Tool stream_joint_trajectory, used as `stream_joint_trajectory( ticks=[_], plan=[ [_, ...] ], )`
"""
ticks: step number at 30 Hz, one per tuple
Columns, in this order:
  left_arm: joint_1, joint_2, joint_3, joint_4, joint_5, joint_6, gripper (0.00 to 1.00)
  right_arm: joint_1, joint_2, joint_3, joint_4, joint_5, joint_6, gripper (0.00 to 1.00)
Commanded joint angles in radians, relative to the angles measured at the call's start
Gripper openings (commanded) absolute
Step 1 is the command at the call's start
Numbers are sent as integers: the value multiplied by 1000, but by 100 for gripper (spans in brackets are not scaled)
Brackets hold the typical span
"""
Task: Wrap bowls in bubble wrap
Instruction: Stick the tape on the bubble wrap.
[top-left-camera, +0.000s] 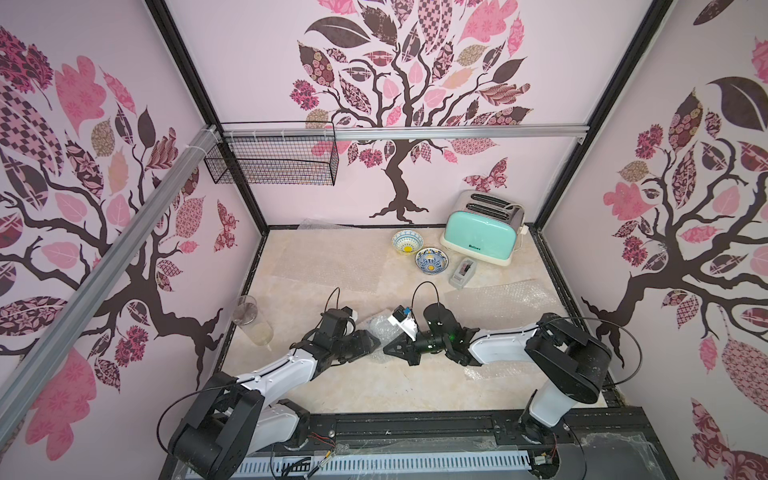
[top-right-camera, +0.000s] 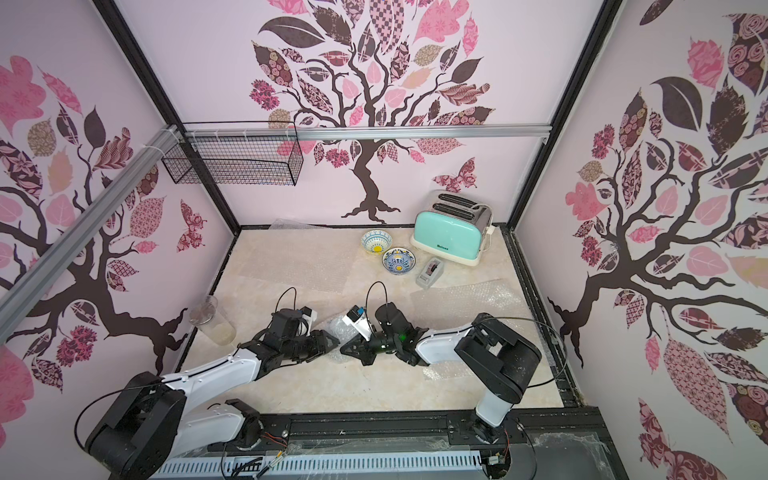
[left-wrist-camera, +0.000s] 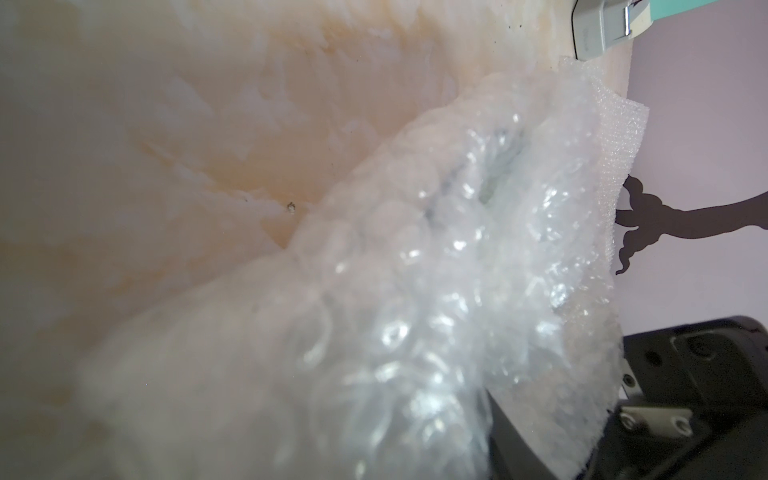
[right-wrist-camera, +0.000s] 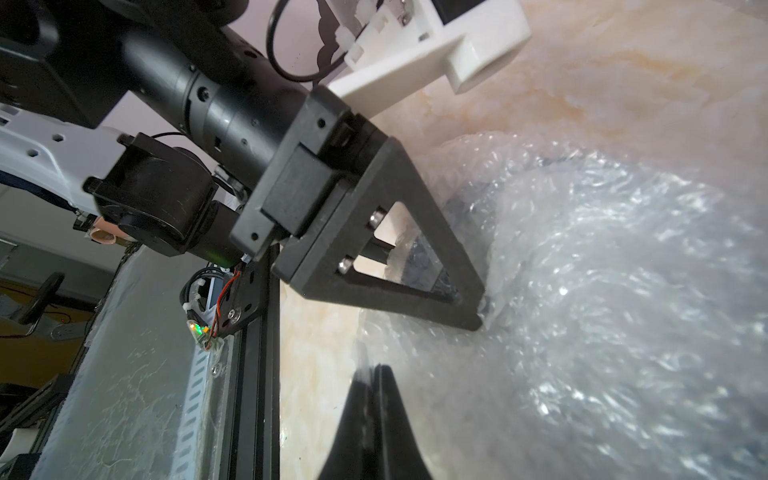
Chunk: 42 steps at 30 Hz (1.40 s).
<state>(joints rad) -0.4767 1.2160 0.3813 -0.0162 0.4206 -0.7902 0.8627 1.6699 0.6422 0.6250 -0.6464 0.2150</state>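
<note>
A crumpled bubble wrap bundle (top-left-camera: 379, 326) (top-right-camera: 338, 328) lies mid-table between my two grippers. Dark blue shows through it (right-wrist-camera: 424, 259), though the bowl inside cannot be made out. My left gripper (top-left-camera: 375, 341) is part open at the bundle, and one of its fingers (right-wrist-camera: 395, 296) presses into the wrap. In the left wrist view the bundle (left-wrist-camera: 436, 291) fills the space at the jaws. My right gripper (top-left-camera: 386, 348) (right-wrist-camera: 374, 368) is shut, pinching the wrap's edge. Two patterned bowls (top-left-camera: 408, 242) (top-left-camera: 432, 262) stand unwrapped at the back.
Flat bubble wrap sheets lie at the back left (top-left-camera: 332, 262) and the right (top-left-camera: 507, 303). A mint toaster (top-left-camera: 482, 228) and a grey tape dispenser (top-left-camera: 462, 273) stand near the bowls. At the left edge is a clear glass (top-left-camera: 251, 320). A wire basket (top-left-camera: 274, 160) hangs on the wall.
</note>
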Motion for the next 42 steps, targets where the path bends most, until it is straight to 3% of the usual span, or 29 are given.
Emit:
stream_joint_trajectory(
  ticks=[1,17,21,33,42],
  plan=[
    [-3,-9,-6,15,0,15,52,7,10,-1,9,13,-27,0],
    [-2,-4,-5,16,0,16,51,9,42,14,3,48,-13,1],
    [-3,-1,-5,18,1,16,51,8,47,22,-13,45,-5,12],
    [-3,-4,-7,16,-1,16,51,9,17,17,-36,52,18,34],
    [-3,-7,-13,16,-2,17,51,9,-18,14,-46,63,43,43]
  ],
)
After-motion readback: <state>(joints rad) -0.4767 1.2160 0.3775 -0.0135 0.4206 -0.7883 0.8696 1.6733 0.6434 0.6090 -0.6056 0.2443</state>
